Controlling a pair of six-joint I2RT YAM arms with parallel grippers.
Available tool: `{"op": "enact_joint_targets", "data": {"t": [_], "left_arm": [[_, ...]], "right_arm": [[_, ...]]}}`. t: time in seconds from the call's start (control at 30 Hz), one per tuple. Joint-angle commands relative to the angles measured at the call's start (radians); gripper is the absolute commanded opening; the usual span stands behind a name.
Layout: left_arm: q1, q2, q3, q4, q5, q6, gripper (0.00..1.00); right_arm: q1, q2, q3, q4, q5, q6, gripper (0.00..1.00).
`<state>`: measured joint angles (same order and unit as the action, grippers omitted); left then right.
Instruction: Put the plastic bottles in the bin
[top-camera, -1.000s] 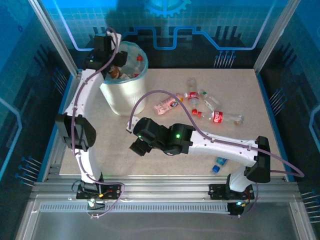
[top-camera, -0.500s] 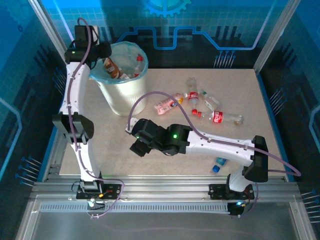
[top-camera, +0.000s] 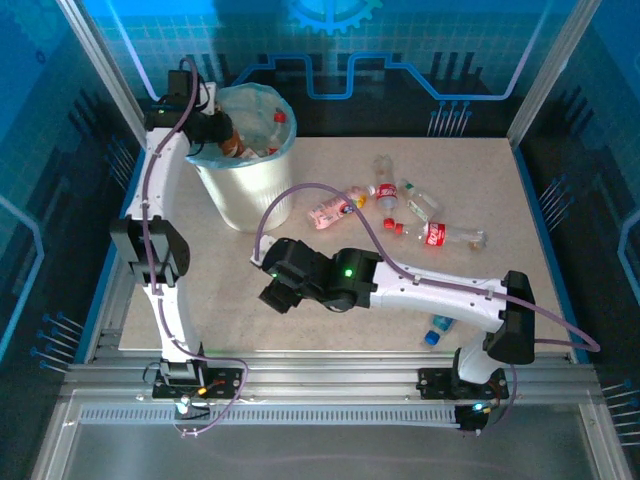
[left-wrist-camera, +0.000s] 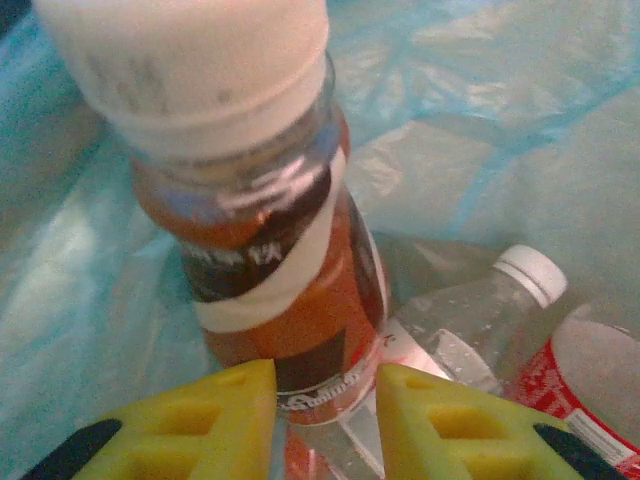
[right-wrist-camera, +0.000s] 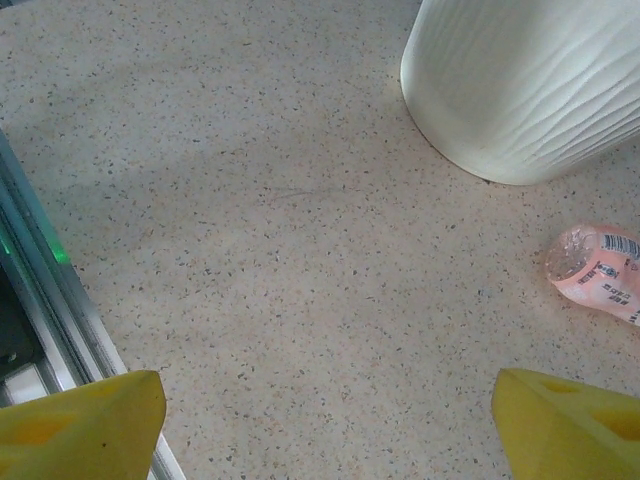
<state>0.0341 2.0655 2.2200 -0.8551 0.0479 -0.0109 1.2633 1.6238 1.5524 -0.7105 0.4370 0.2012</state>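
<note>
Brown btl (left-wrist-camera: 280, 290) — inside blue-lined bin (top-camera: 246, 196)

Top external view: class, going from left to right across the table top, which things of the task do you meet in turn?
white bin → pink-labelled bottle → long red-labelled bottle. The small bottles bunched between the last two overlap, so they are left out.

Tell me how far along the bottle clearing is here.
Done: several bottles lie inside the bin. In hand: nothing; the left pincer is part open by a brown-labelled bottle against the blue bag. The right pincer is open above bare table. Remaining: at least five bottles on the table, including the pink bottle and the blue-capped bottle.
</note>
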Motion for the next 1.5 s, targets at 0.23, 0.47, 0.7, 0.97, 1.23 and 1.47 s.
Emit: {"op": "enact_joint_targets", "data": {"t": [0.23, 0.47, 0.7, 0.97, 1.23, 1.47], "left_arm": [[-0.145, -0.167, 0.001, 0.062, -0.048, 0.056, 0.45], [-0.27, -0.398, -0.212, 0.267, -0.127, 0.099, 0.54], [-0.563, -0.563, -0.506, 0.501, -0.126, 0.305, 0.63], [-0.867, -0.603, -0.709, 0.588, -0.074, 0.368, 0.64], [-1.006, -0.596, -0.832, 0.603, -0.004, 0.243, 0.65], [-1.005, -0.597, -0.915, 0.643, 0.006, 0.076, 0.65]], "right_arm": [[-0.035, -0.109, 0.021, -0.1, 0.137, 0.161, 0.83], [-0.259, -0.374, -0.171, -0.228, 0.091, 0.43, 0.86], [-0.788, -0.53, -0.407, -0.241, -0.197, 0.333, 0.84], [-1.015, -0.534, -0.447, -0.351, -0.105, 0.455, 0.91], [-1.033, -0.641, -0.739, -0.385, -0.14, 0.646, 0.98], [-1.042, -0.649, -0.886, -0.283, -0.19, 0.683, 0.96]]}}
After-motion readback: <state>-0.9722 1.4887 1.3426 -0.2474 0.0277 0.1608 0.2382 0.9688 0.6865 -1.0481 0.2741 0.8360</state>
